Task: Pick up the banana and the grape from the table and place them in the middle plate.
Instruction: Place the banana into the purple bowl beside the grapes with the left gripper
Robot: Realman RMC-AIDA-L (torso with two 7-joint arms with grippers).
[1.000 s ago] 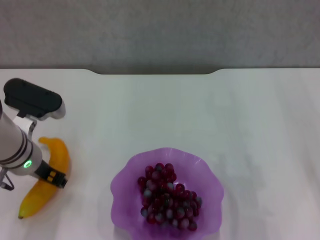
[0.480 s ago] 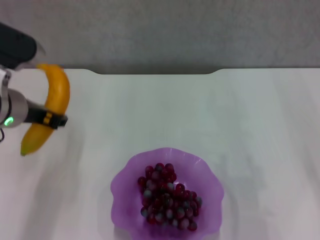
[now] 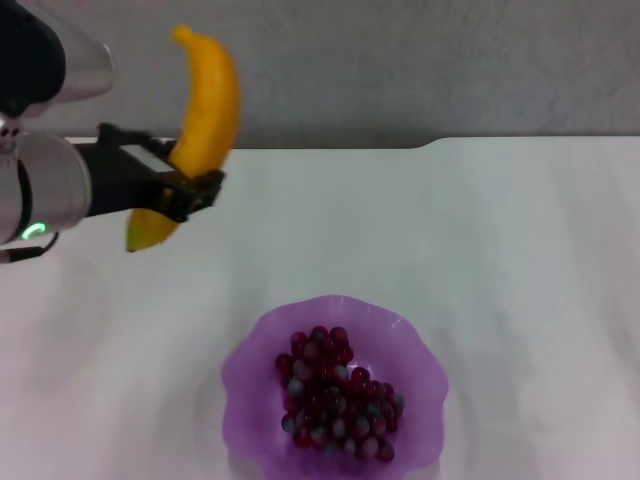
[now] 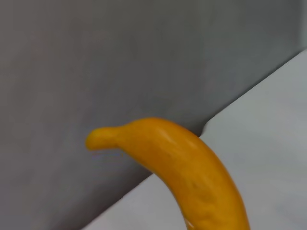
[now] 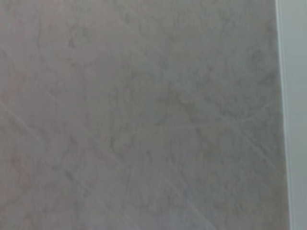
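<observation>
My left gripper is shut on the orange-yellow banana and holds it high above the white table, to the upper left of the purple plate. The banana hangs nearly upright, its lower end below the fingers. It also shows in the left wrist view. The bunch of dark red-purple grapes lies inside the plate. My right gripper is out of view.
The table's far edge has a notch with a grey floor beyond it. The right wrist view shows only grey floor and a strip of table edge.
My left gripper has lifted the banana off the table at the left and carried it up and to the right, toward the plate. The grapes and plate have not moved.
</observation>
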